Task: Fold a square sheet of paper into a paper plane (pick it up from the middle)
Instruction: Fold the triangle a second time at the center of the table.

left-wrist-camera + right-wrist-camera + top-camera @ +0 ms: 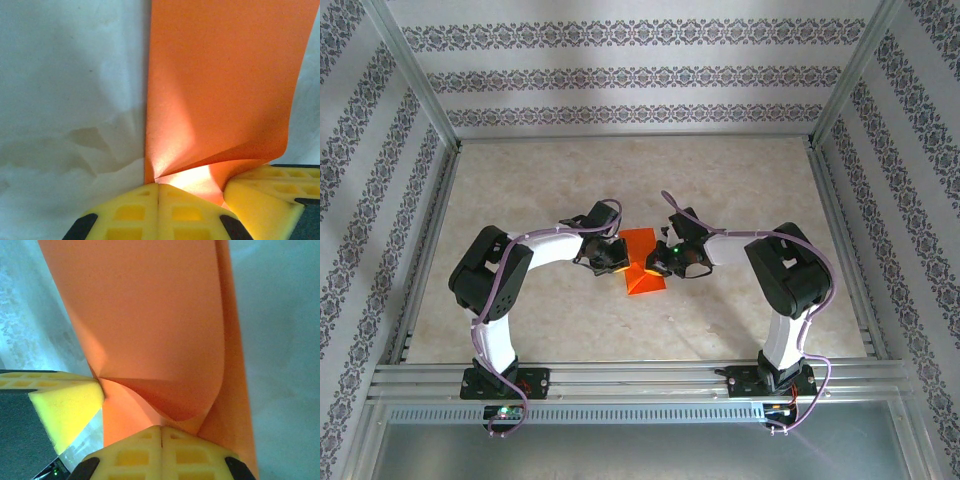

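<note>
Reaching inward with elbows bent, both arms are seen tip to tip at the centre of the table. The square sheet of paper is held there, partly lifted, pinched between the pressed-together fingers of the left gripper and of the right gripper.

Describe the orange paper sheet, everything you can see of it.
The square sheet of paper is thin, plain, matte and bright orange-red. It is not flat: one layer bows up and curls over another, with soft creases spreading from the pinched spots. It sits at the middle of the table, partly lifted. The left gripper and the right gripper, both shut, pinch it from opposite sides, close together.
</note>
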Robot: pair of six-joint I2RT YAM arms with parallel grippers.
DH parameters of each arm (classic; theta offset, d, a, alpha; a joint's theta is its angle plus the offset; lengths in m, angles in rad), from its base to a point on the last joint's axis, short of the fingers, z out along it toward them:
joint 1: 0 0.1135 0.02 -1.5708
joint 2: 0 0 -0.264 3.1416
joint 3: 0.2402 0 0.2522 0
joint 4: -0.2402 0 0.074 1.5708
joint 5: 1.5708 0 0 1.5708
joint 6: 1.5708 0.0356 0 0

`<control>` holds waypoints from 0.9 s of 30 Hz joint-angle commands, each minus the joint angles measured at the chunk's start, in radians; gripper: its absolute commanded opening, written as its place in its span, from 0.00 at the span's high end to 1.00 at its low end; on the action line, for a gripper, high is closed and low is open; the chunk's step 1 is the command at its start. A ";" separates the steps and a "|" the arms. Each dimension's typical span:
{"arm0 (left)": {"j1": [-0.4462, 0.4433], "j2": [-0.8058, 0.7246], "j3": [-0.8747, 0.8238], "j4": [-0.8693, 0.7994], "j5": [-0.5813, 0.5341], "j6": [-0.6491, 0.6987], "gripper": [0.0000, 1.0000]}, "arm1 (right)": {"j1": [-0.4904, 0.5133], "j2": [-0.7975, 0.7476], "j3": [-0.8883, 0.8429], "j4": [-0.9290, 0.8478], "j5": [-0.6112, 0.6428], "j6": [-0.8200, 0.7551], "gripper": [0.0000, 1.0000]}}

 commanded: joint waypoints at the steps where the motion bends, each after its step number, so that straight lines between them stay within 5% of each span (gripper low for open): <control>1: -0.009 0.063 -0.012 -0.117 -0.075 0.028 1.00 | -0.015 -0.050 -0.011 -0.014 0.037 -0.002 1.00; 27: -0.011 0.086 0.024 -0.167 -0.100 0.078 1.00 | -0.046 0.022 0.014 -0.025 0.109 0.036 1.00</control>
